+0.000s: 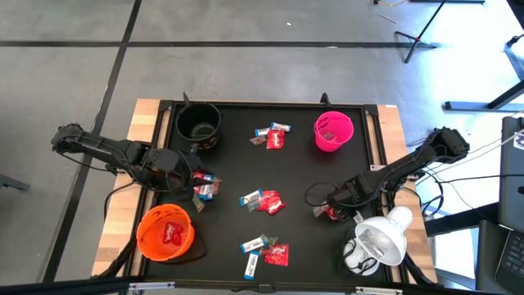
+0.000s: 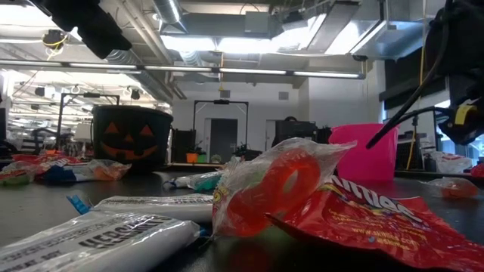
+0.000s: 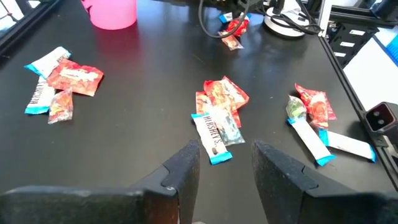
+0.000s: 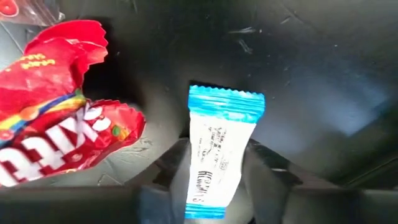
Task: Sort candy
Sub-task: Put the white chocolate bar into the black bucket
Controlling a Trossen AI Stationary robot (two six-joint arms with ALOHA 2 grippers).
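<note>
Red and blue-and-white candy lies in small piles on the black table: a far pile (image 1: 274,136), a centre pile (image 1: 262,201) and a near pile (image 1: 264,250). Another pile lies just off my left gripper (image 1: 187,175), which hovers open; in its wrist view the left gripper (image 3: 227,165) faces the centre pile (image 3: 219,112). My right gripper (image 1: 332,209) is low near the table's right side, shut on a blue-and-white candy (image 4: 221,155), with a red wrapper (image 4: 53,118) lying beside it. My right gripper pinches the blue-and-white candy between its two fingers, one on each long edge of the wrapper's lower half (image 4: 205,180). The fingers lie along the wrapper, and its crimped blue end (image 4: 227,102) sticks out past the fingertips. Whether it is lifted off the table, I cannot tell.
An orange bowl (image 1: 166,233) holding red candy stands near left, a black bowl (image 1: 199,123) far left and a pink bowl (image 1: 333,131) far right. A white lamp-like object (image 1: 377,242) sits at the near right corner. Cables run by the right arm.
</note>
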